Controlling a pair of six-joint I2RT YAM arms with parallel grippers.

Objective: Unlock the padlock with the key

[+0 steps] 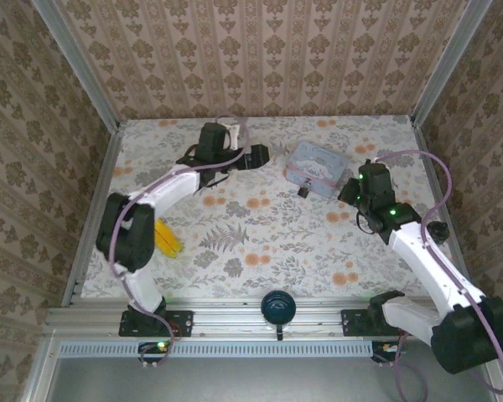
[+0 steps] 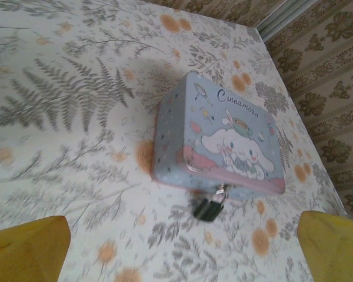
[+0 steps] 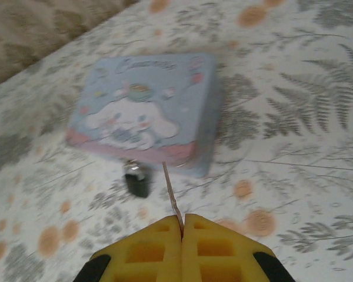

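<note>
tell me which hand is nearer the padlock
Right. The right hand holds the key just short of the padlock; the open left hand hangs farther off, facing it.

Floral table (image 2: 76, 147) — pale blue tin (image 2: 223, 135), padlock (image 2: 209, 208) hanging from its clasp.

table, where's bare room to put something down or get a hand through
Widest bare patch: the near middle, between the yellow item by the left arm and the right arm. Also the far-left corner. Crowded around the blue tin: padlock at its near edge, an arm on each side.
</note>
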